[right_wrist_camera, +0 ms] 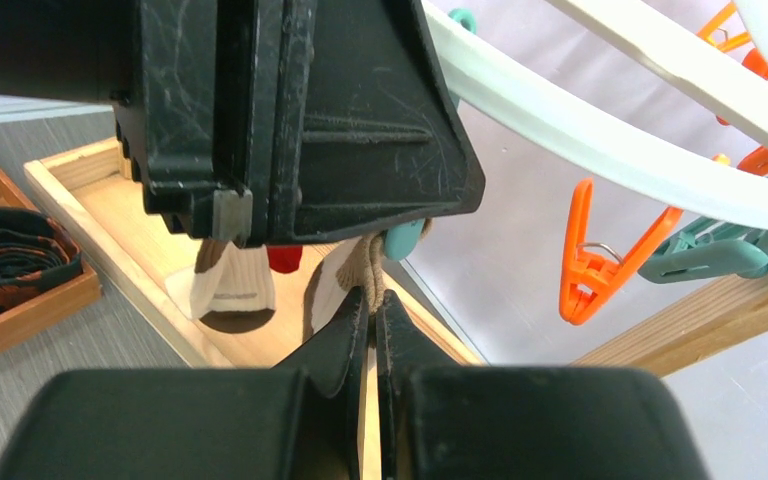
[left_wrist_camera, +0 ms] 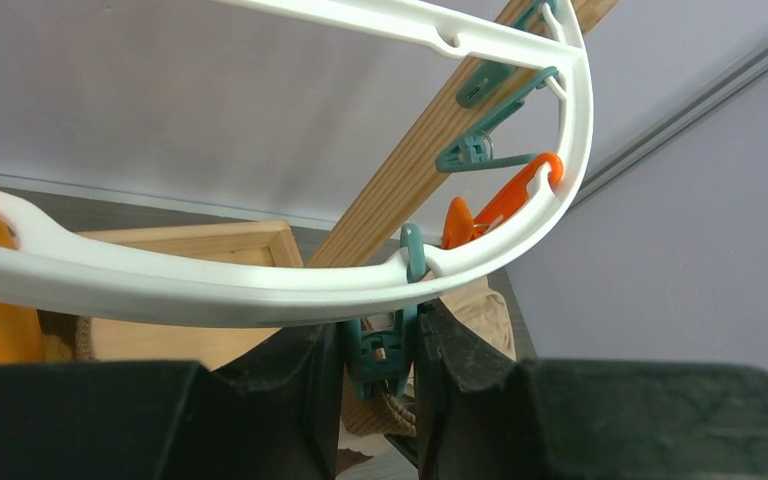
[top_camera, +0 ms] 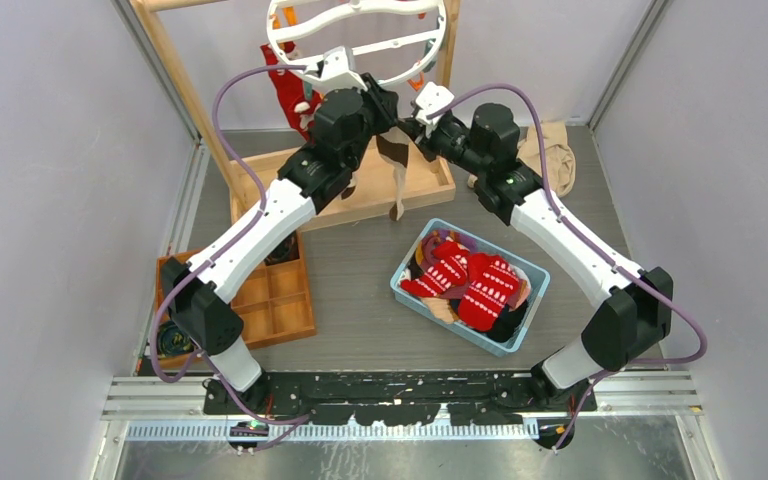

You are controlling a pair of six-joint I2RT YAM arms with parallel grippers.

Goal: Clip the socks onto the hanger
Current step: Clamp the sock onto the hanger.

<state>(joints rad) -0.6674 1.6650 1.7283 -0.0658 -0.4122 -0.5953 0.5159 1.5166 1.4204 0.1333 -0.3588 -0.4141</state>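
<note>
teal clip (left_wrist_camera: 378, 350), just one, squeezed in left jaws; one tan sock (right_wrist_camera: 362, 266) pinched in shut right jaws

A teal clip (left_wrist_camera: 372, 356) sits between the black fingers (left_wrist_camera: 295, 385) of the left gripper (left_wrist_camera: 380, 335), just under the white hanger (left_wrist_camera: 210, 288), with an orange clip (left_wrist_camera: 505, 203) up to the gripper's right. The black right gripper (right_wrist_camera: 372, 325) pinches a tan-and-brown sock (top_camera: 396, 160). Below both grippers, a pale blue bin (top_camera: 450, 322) holds red socks (top_camera: 480, 285) with white patterns.
</note>
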